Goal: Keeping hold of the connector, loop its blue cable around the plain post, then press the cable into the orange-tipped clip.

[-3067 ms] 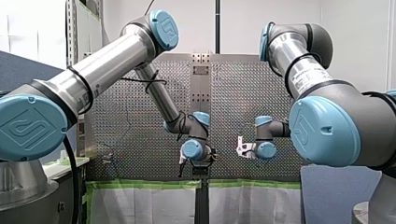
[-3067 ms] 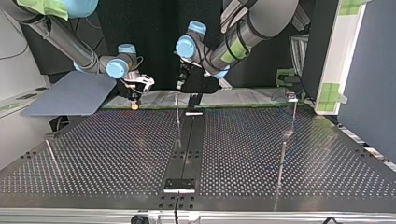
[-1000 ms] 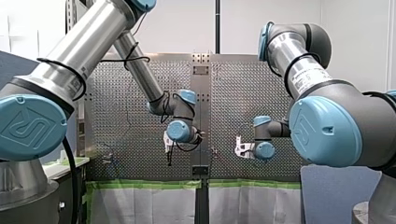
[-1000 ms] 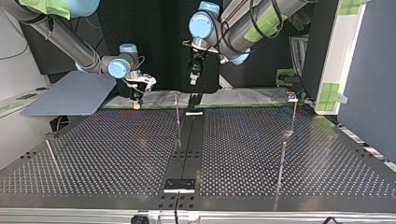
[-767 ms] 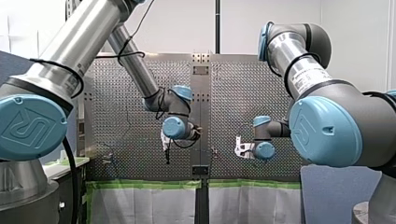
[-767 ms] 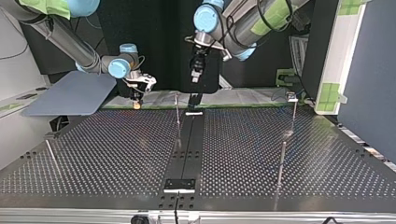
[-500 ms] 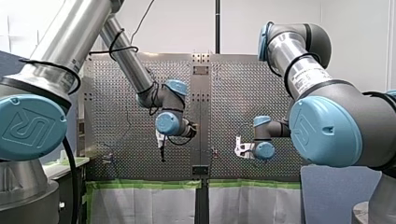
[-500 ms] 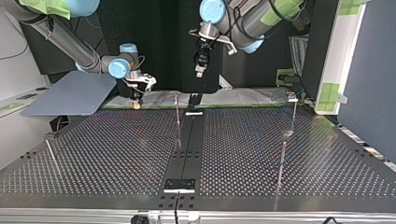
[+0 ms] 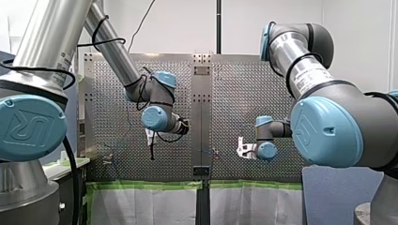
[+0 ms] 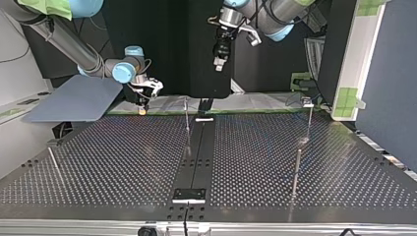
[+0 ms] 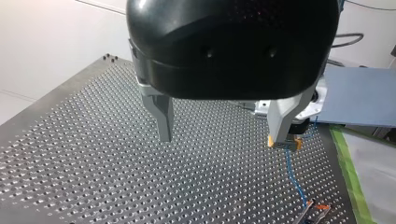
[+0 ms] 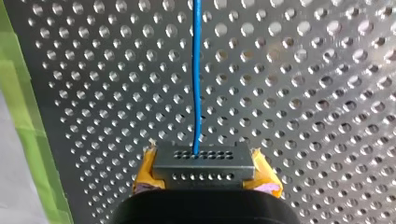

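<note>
Metal fingers (image 11: 163,116) of my left end effector (image 11: 222,136) hang wide apart, empty, above the table (image 11: 70,154). My right end effector (image 12: 204,173) pinches the connector (image 12: 204,161), blue cable (image 12: 196,70) running ahead. Looping looks unstarted; the next move calls for a steady sideways carry without loosening that grip.

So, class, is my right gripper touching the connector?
Touching. The right wrist view shows the connector pinched between the right gripper's yellow pads, with no gap on either side.

Robotics lab: perforated metal table (image 10: 123,162), green tape (image 9: 141,185) edging, bare white wall (image 9: 187,28).
</note>
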Action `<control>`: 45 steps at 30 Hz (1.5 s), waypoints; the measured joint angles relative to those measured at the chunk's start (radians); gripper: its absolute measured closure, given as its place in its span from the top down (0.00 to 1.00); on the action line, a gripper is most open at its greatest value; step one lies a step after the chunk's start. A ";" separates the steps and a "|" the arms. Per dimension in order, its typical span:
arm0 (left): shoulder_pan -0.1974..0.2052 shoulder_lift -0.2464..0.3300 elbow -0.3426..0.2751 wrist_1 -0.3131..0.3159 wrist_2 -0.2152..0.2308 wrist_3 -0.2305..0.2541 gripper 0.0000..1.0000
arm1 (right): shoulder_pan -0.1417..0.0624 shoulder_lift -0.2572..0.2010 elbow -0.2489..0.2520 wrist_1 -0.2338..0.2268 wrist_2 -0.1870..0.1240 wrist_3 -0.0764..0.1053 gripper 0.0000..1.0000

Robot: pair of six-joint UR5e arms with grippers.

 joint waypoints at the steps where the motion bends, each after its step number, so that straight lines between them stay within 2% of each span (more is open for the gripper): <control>1: 0.000 0.009 -0.010 0.000 0.000 0.000 1.00 | -0.002 -0.006 0.000 0.004 0.001 0.000 0.00; 5: 0.000 0.053 -0.053 0.004 -0.003 0.002 1.00 | -0.010 -0.040 0.009 0.022 0.003 0.003 0.00; 9: 0.003 0.093 -0.093 0.014 -0.007 0.007 1.00 | -0.015 -0.078 0.024 0.037 0.003 0.020 0.00; 13: 0.011 0.136 -0.137 0.041 -0.003 0.011 1.00 | -0.018 -0.117 0.033 0.068 0.000 0.028 0.00; 20: 0.033 0.208 -0.211 0.111 0.053 -0.027 1.00 | -0.023 -0.189 0.035 0.133 0.000 0.027 0.00; 25: 0.043 0.197 -0.254 0.157 0.099 -0.028 1.00 | -0.028 -0.230 0.040 0.157 0.000 0.026 0.00; 29: 0.048 0.181 -0.266 0.200 0.127 -0.004 1.00 | -0.030 -0.267 0.044 0.164 -0.001 0.027 0.00; 34: 0.050 0.177 -0.268 0.223 0.133 0.008 1.00 | -0.031 -0.280 0.044 0.166 -0.001 0.027 0.00; 45: 0.050 0.177 -0.268 0.227 0.134 0.009 1.00 | -0.031 -0.282 0.044 0.166 -0.001 0.027 0.00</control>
